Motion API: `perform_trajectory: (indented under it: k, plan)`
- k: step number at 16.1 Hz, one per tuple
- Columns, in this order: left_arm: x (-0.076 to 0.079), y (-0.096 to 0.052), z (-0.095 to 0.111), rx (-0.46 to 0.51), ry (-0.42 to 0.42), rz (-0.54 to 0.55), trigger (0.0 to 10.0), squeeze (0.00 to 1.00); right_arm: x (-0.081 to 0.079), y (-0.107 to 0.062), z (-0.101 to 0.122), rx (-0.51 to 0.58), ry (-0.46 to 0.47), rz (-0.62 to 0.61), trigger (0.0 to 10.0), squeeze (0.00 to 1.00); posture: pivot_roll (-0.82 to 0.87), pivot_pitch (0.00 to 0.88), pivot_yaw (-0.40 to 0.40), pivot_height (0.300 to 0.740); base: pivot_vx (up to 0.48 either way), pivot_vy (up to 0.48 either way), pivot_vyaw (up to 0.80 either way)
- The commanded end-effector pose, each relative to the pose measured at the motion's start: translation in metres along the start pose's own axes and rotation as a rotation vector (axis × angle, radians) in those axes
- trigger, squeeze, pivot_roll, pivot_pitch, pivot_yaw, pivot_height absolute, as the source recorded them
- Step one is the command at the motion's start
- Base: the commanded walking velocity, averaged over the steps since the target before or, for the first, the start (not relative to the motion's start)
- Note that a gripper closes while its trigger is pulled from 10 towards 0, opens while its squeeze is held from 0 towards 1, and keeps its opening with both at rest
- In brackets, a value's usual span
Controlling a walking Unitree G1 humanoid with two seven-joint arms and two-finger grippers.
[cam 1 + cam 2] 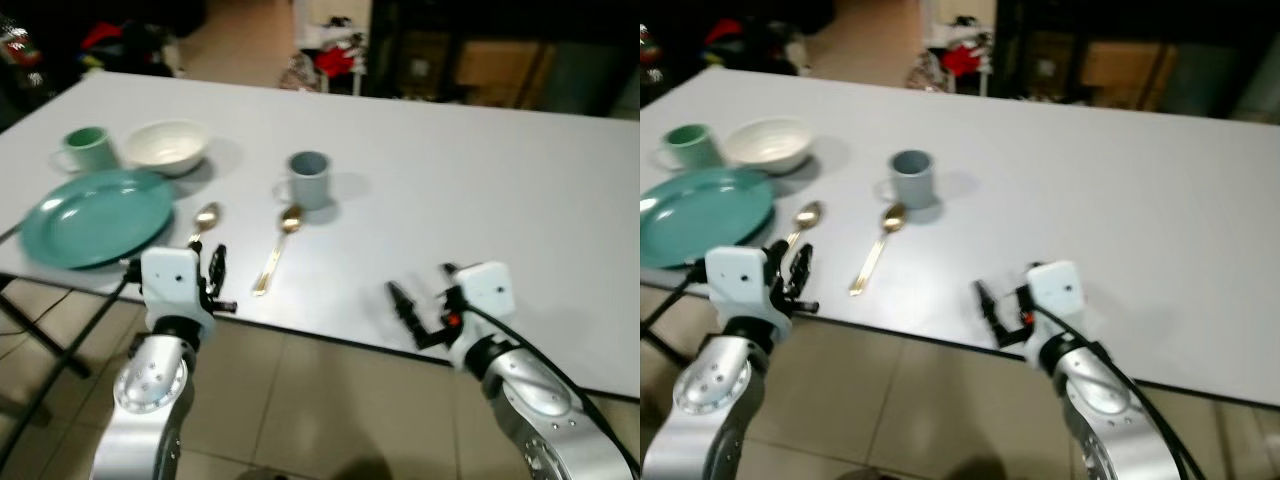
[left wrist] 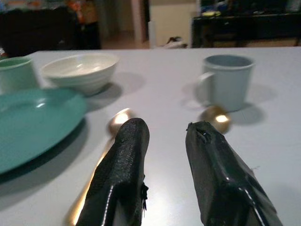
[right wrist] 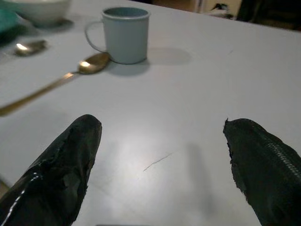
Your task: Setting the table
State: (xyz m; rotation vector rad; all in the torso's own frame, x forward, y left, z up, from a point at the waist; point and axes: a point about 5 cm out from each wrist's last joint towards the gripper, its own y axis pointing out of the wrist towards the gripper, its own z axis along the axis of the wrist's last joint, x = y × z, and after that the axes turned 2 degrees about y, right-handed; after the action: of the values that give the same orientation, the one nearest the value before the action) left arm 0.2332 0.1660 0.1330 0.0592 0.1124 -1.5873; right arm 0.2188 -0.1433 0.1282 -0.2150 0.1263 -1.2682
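- A white table [image 1: 480, 180] is seen with the tableware gathered toward its left end, and the grey-blue mug [image 1: 309, 179] is taken here as the landmark.
- A gold spoon [image 1: 278, 246] lies just in front of the mug, its bowl almost touching the mug's base and its handle running toward the near table edge.
- A second gold spoon [image 1: 204, 222] lies to the left of the first, between the mug and the teal plate [image 1: 96, 216].
- A white bowl [image 1: 167, 146] stands well left of the mug, with a pale green mug [image 1: 87, 148] just beyond it on the left; the plate sits in front of both.
- The left gripper [image 1: 214, 272] is held at the near table edge, in front and to the left of the mug, directly over the handle of the second spoon.
- Its fingers [image 2: 123, 160] are parted by a narrow gap; nothing is clasped, and they are well above the spoon, not touching it.
- The right gripper [image 1: 414, 318] is held at the near edge, in front and to the right of the mug, well apart from both spoons.
- Its fingers [image 3: 70, 160] are spread wide over bare tabletop, with nothing held.
- No writing or brand mark can be read on any item.
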Motion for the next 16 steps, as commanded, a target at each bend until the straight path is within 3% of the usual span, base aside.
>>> perform_trajectory:
  k: [1, 6, 12, 16]
  plan:
    - [-0.002, 0.001, 0.002, -0.001, 0.024, 0.015, 10.0, 0.0, -0.001, 0.003, 0.002, 0.01, -0.005, -0.002, 10.0, 0.0, -0.04, 0.0, 0.042, 0.74, 0.0, 0.431, 0.0]
    - [0.001, 0.007, 0.009, 0.011, 0.041, 0.015, 10.0, 0.0, -0.016, 0.014, 0.01, 0.068, -0.097, 0.151, 10.0, 0.0, -0.03, 0.0, 0.047, 0.74, 0.0, 0.415, 0.8]
    - [-0.002, 0.006, 0.011, -0.004, 0.069, 0.002, 10.0, 0.0, -0.028, 0.018, 0.011, 0.103, -0.071, 0.204, 10.0, 0.0, 0.0, 0.0, 0.051, 0.74, 0.0, 0.395, 0.8]
    - [-0.003, 0.003, 0.011, -0.016, 0.085, -0.003, 10.0, 0.0, -0.023, 0.021, 0.014, 0.106, -0.033, 0.176, 10.0, 0.0, 0.01, 0.0, 0.044, 0.74, 0.0, 0.377, 0.8]
